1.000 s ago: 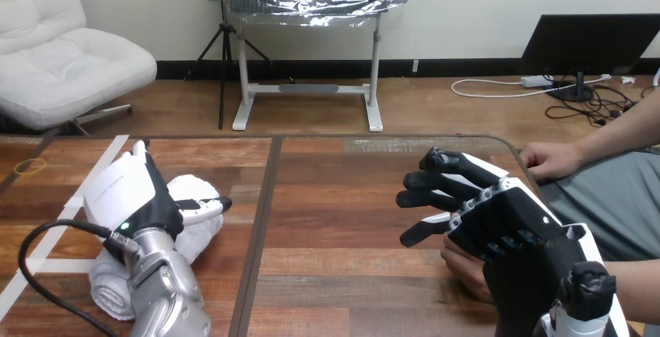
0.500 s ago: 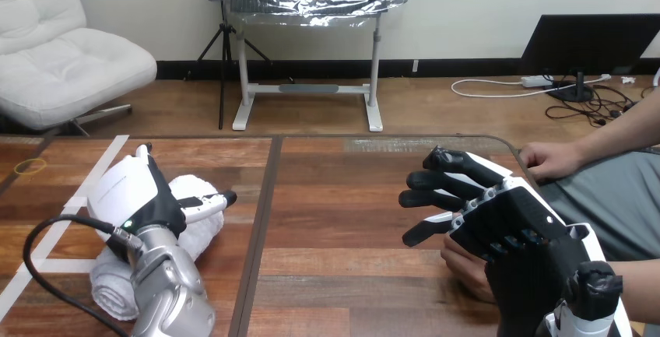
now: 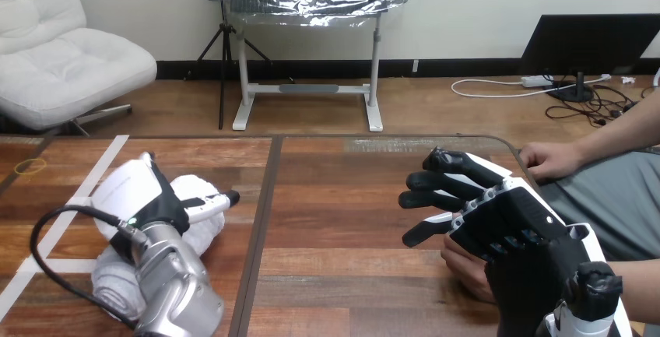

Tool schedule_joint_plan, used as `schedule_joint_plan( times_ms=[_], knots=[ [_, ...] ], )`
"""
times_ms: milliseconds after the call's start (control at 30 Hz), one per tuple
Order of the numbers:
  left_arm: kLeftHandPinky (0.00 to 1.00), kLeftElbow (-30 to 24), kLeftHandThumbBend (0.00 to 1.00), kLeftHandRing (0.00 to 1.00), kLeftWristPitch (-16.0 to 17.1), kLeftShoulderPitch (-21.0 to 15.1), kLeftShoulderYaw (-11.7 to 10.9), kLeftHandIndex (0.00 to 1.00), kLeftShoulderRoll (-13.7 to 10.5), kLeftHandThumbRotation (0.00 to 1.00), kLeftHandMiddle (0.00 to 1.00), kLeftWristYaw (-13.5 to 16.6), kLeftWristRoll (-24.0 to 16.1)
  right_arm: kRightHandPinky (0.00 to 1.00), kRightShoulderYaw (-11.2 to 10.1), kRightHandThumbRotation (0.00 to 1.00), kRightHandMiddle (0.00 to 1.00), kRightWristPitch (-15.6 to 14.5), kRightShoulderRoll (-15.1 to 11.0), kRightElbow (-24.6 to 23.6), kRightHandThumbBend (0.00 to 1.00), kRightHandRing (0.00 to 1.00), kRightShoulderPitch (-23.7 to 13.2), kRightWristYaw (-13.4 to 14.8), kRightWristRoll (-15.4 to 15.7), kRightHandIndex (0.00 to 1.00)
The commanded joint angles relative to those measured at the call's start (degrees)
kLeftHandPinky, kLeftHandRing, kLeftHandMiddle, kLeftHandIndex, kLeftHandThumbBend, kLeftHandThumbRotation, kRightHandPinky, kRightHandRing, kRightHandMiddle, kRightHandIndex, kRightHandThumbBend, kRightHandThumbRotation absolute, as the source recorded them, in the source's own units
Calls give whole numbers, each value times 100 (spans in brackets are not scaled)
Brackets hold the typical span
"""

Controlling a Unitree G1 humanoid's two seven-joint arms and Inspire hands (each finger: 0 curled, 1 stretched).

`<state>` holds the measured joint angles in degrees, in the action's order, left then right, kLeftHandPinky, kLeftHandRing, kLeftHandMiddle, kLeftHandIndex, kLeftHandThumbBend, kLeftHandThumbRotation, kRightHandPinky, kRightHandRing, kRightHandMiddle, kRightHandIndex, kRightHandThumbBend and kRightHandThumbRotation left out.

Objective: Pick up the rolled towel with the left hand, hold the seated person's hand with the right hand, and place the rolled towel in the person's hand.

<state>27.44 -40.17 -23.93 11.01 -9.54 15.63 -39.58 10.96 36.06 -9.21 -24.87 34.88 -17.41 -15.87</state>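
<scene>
The white rolled towel (image 3: 196, 232) lies on the wooden table (image 3: 350, 197) at the near left. My left hand (image 3: 140, 197) rests on top of it, back upward, and covers most of the roll. At the near right my right hand (image 3: 506, 228) hovers with loosely bent fingers (image 3: 440, 189) pointing left, open. The person's hand (image 3: 465, 268) lies just beneath its palm, and the fingers are not closed round it. Whether the two touch is hidden.
The person's other hand (image 3: 549, 159) rests at the table's right edge. A yellow ring (image 3: 29, 166) lies at the far left, near white tape lines (image 3: 86, 189). A dark seam (image 3: 261, 220) runs down the table's middle.
My left forearm has swung a little to the right and the hand has settled slightly further over the towel. The right hand and the person's hands have barely moved.
</scene>
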Motion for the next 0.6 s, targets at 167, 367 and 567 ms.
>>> schedule_joint_plan(
  times_ms=[167, 367, 567],
  knots=[
    [91, -68, 94, 93, -418, -562, 221, 91, -10, 53, 93, -301, -62, 51, -67, 100, 72, 66, 25, -333, 81, 68, -206, 10, -44, 74],
    [91, -108, 93, 93, -677, -629, 333, 90, -35, 49, 93, -482, -90, 51, -84, 100, 72, 99, 18, -312, 80, 68, -217, -10, -38, 74],
    [91, -280, 92, 92, -883, -634, 463, 90, -99, 45, 92, -733, -140, 51, -93, 100, 73, 70, 8, -340, 80, 68, -205, -9, -40, 75]
  ],
)
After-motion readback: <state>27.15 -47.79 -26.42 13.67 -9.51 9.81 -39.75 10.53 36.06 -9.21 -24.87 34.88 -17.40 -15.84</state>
